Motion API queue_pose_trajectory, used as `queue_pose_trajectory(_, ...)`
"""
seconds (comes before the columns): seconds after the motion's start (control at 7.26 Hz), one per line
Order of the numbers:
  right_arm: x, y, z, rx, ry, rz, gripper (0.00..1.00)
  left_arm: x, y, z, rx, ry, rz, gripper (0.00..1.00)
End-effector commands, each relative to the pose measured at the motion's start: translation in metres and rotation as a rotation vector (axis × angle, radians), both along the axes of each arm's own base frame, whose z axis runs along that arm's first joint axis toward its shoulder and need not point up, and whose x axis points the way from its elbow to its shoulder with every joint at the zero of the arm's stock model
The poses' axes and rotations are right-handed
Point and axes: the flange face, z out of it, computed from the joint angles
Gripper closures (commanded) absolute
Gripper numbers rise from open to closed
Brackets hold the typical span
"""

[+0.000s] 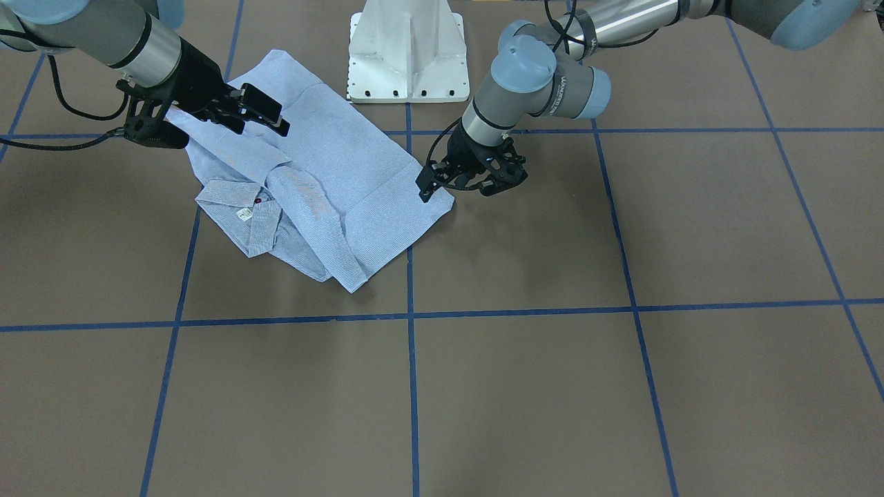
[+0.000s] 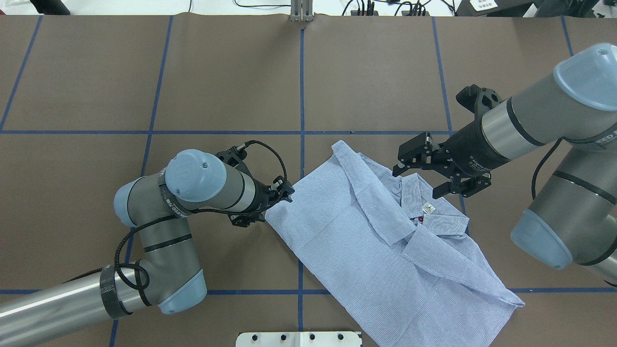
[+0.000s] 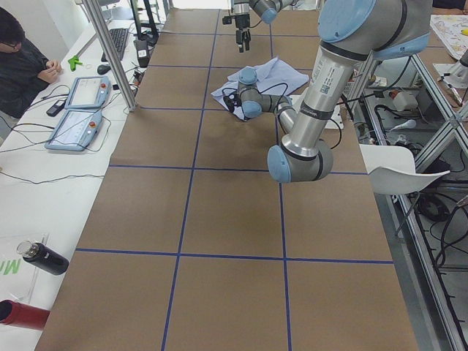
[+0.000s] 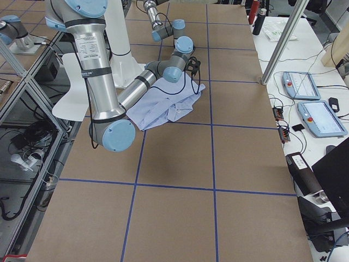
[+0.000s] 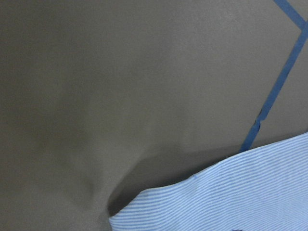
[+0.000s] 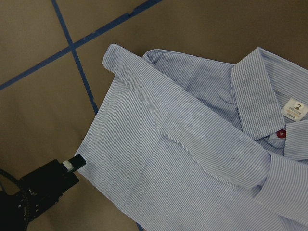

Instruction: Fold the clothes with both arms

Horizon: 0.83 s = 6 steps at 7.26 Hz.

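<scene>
Overhead exterior: blue-striped shirt (image 2: 366, 241) folded, rumpled; 1 red button (image 2: 420, 218) at collar (image 2: 411, 195).

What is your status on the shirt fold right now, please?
Left gripper closing on a corner of the shirt. Right gripper open, raised near the collar. Shirt lies partly folded. Nothing in the way.

The small white neck label (image 6: 294, 109) inside the collar of the striped shirt (image 6: 192, 159) bears a printed "2". The lines of finer print beneath it are too small to read. White lettering runs along the grey wrist joint of the left arm (image 1: 535, 86). It may be the maker's name, "UNIVERSAL ROBOTS", but the letters are blurred. Dark lettering on the same arm's upright tube in the left side view cannot be read.
</scene>
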Motion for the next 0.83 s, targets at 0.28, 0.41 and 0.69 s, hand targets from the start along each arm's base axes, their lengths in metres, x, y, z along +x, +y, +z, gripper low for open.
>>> queue_pose_trajectory(0.28,-0.0006,-0.0028,-0.0043,0.009,-0.004,0.006,0.00,-0.0002,0.0001,0.0089,-0.006,-0.018,-0.004,0.22)
queue_pose_trajectory(0.41,-0.0002,-0.0023,-0.0049,0.009,-0.006,0.005,0.00,0.0037,0.0052,0.0096,-0.008,-0.019,0.005,0.24)
queue_pose_trajectory(0.69,-0.0003,-0.0023,-0.0038,0.006,-0.002,0.005,0.00,0.0039,0.0053,0.0085,-0.009,-0.017,0.006,0.41)
